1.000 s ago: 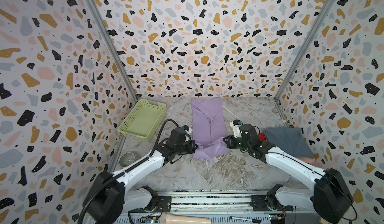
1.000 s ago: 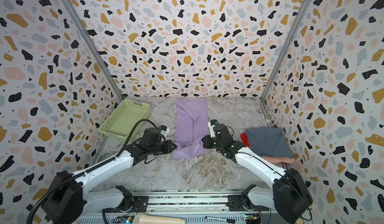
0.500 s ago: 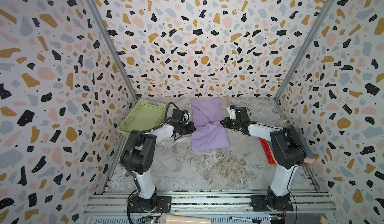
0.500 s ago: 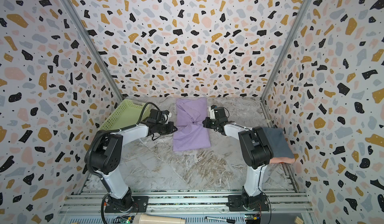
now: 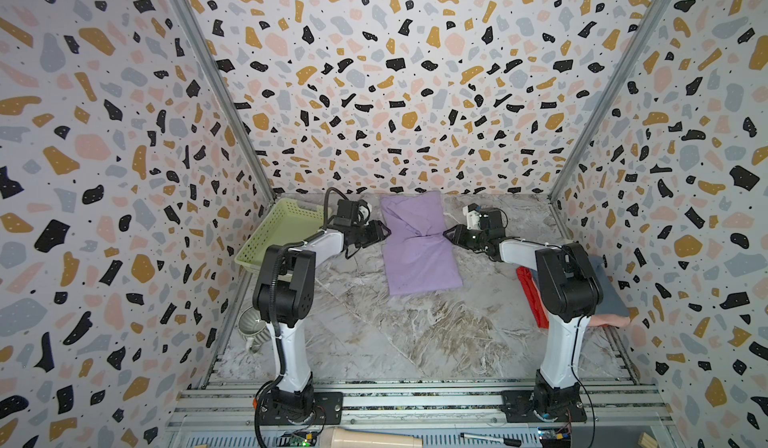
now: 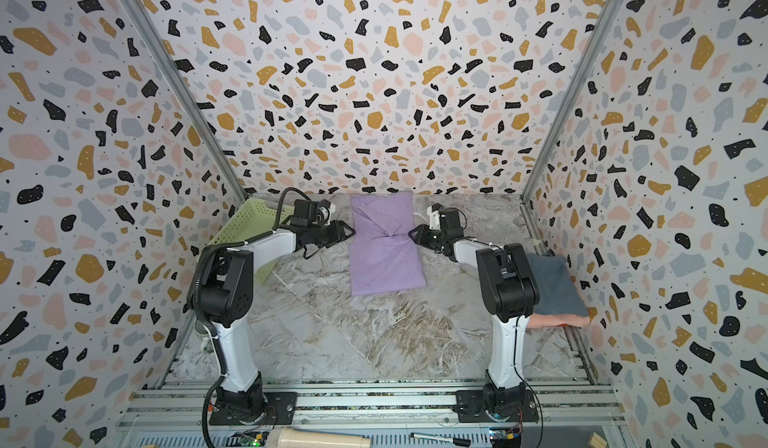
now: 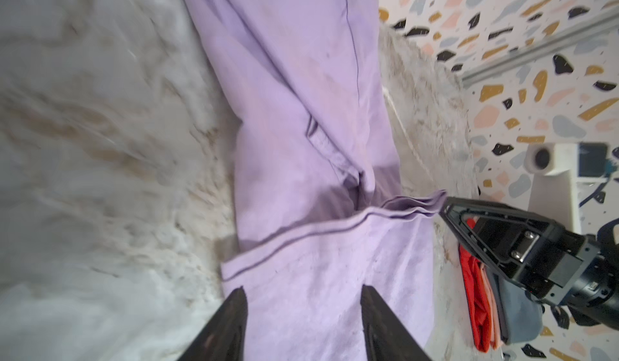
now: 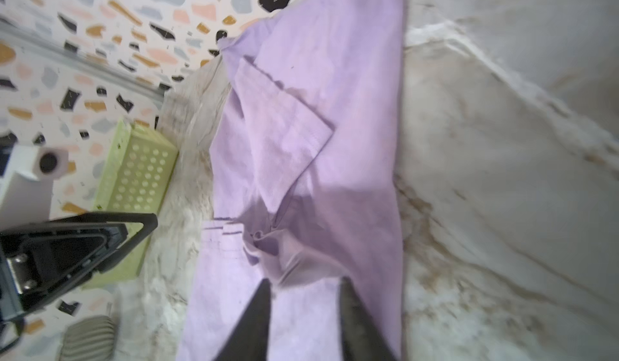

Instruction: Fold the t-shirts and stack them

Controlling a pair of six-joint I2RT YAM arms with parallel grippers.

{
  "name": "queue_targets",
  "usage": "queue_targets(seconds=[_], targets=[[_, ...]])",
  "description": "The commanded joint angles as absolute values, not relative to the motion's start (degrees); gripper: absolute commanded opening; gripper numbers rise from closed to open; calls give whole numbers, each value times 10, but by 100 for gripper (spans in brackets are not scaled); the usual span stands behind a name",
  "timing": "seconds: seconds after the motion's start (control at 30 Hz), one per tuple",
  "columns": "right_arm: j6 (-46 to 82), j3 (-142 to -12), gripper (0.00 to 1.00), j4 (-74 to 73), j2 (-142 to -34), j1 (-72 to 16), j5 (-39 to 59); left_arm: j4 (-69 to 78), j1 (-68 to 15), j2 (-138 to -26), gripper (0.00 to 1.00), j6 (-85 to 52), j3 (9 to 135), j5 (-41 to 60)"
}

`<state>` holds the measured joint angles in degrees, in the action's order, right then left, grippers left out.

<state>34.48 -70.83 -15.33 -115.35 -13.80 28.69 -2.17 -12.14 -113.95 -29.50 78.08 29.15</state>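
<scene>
**A:** Left gripper first: how does it stand?

**B:** Jaws apart, gripping nothing. In the left wrist view both dark fingers hang spread over the lavender t-shirt, at its left edge.

**A:** And the arm behind it?

**B:** Base on the near rail, upper link upright, forearm stretched low toward the far middle of the table. The right arm mirrors it from the other side.

**A:** Right gripper?

**B:** Also parted and empty. Its tips sit right at the bunched cloth on the shirt's right edge.

**A:** Where does that shirt lie?

**B:** Mid-table toward the far wall, lengthwise near to far, pinched narrow at the middle between the two grippers. A hem runs across at that pinch.

**A:** The other shirts?

**B:** Stacked near the right wall, partly behind the right arm. The slate blue-grey t-shirt is on top, the salmon pink t-shirt is under it, and the red t-shirt shows at the left side. The green basket sits far left.
</scene>
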Motion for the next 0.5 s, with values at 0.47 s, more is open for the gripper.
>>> queue_targets(seconds=[0.47], targets=[[310, -442, 63, -69, -894, -140, 266, 6, -210, -866, 66, -335, 471, 196]])
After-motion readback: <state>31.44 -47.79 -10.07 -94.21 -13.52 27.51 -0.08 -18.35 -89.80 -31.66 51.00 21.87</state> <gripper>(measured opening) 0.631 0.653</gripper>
